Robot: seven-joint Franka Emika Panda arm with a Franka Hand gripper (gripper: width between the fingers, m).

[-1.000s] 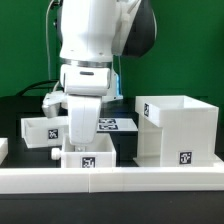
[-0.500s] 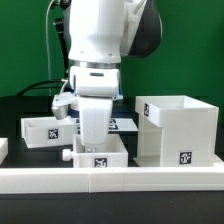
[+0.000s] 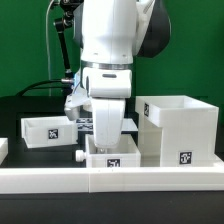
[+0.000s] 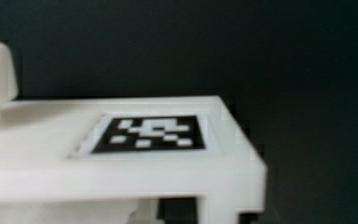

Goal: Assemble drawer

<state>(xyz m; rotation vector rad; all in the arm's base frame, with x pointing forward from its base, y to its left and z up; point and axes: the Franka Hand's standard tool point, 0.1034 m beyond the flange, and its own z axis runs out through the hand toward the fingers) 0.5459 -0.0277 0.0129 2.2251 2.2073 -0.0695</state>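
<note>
My gripper [image 3: 108,140] reaches down into a small white drawer tray [image 3: 113,160] with a marker tag on its front and a knob [image 3: 77,156] on its side. The jaws are shut on the tray's wall. The tray sits low at the front, its side close to the large white drawer housing [image 3: 178,128] on the exterior view's right. A second small drawer tray [image 3: 48,130] lies on the exterior view's left. In the wrist view the held tray's tagged wall [image 4: 153,134] fills the lower left of the frame, and my fingertips do not show clearly.
A long white rail [image 3: 50,180] runs along the table's front edge. The marker board [image 3: 125,124] lies behind my arm on the black table. A small white piece [image 3: 3,150] shows at the exterior view's far left. Cables hang behind the arm.
My gripper has moved toward the exterior view's right with the small tray in it, from beside the left tray to close against the large housing.
</note>
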